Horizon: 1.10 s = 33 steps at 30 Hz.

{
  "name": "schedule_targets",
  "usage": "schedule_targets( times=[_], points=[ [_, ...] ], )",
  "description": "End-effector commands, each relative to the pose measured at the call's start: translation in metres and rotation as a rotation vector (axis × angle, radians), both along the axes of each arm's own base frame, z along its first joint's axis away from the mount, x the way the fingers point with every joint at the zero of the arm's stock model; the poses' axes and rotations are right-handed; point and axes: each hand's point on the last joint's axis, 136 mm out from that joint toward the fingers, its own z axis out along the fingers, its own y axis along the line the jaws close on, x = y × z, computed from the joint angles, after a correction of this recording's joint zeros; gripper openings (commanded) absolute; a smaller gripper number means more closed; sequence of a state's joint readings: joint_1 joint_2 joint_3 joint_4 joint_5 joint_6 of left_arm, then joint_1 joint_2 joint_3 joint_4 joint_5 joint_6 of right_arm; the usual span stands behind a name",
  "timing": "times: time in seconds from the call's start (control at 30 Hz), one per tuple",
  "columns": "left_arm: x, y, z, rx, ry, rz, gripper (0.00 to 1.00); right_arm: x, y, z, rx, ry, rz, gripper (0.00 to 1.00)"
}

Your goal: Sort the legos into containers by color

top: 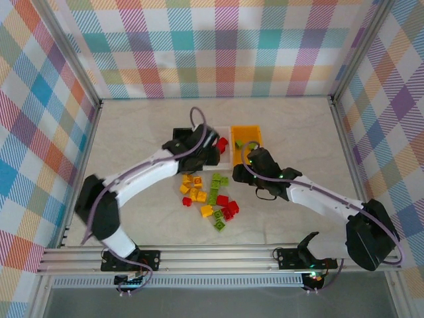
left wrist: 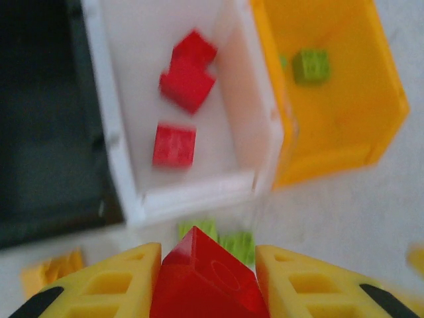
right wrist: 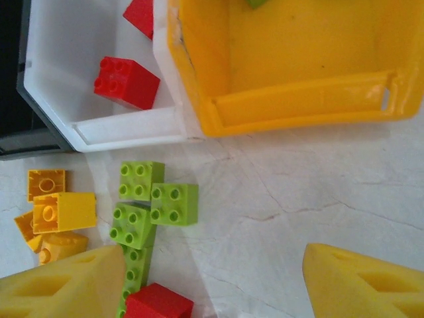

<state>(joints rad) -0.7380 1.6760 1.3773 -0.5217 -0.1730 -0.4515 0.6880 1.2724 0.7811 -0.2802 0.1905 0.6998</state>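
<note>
Right now the left end effector (left wrist: 209,281) is clamped on a red lego (left wrist: 199,262), which sits tilted between the two yellow fingers (left wrist: 119,285). It hangs at the near edge of the white container (left wrist: 192,192); in the top view this end effector (top: 202,149) is over the black/white container area. Three red legos (left wrist: 179,99) lie in the white container. The orange container (left wrist: 331,152) touches the white one on its right and holds two green legos (left wrist: 311,66). The black container (left wrist: 40,132) sits on the white one's left; its contents can't be made out.

The right end effector (right wrist: 212,285) is spread wide with nothing between the fingers, low over the table (right wrist: 298,199) just in front of the orange container. In the top view it (top: 255,159) is near that container's front edge.

The loose legos (top: 209,195) lie in a pile on the table in front of the containers, between the two arms: yellow ones (right wrist: 56,209) to the left, green ones (right wrist: 149,202) in the middle, and several red (right wrist: 159,305) ones on the near side.
</note>
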Motion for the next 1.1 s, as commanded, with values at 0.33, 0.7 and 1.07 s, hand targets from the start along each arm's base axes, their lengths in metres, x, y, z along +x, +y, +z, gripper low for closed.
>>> schedule_targets(
  times=[0.33,0.7,1.07],
  points=[
    [0.087,-0.013,-0.034,0.112,0.07,0.025,0.62,-0.014,-0.014,0.004,0.017,0.002,-0.039,0.73],
    [-0.001,0.01,0.003,-0.042,0.031,-0.007,0.88,-0.014,-0.015,0.008,0.036,-0.012,-0.047,0.74],
    [-0.065,0.039,-0.074,0.027,0.138,-0.035,0.89,-0.013,-0.009,0.002,0.053,0.001,-0.042,0.74]
  ],
)
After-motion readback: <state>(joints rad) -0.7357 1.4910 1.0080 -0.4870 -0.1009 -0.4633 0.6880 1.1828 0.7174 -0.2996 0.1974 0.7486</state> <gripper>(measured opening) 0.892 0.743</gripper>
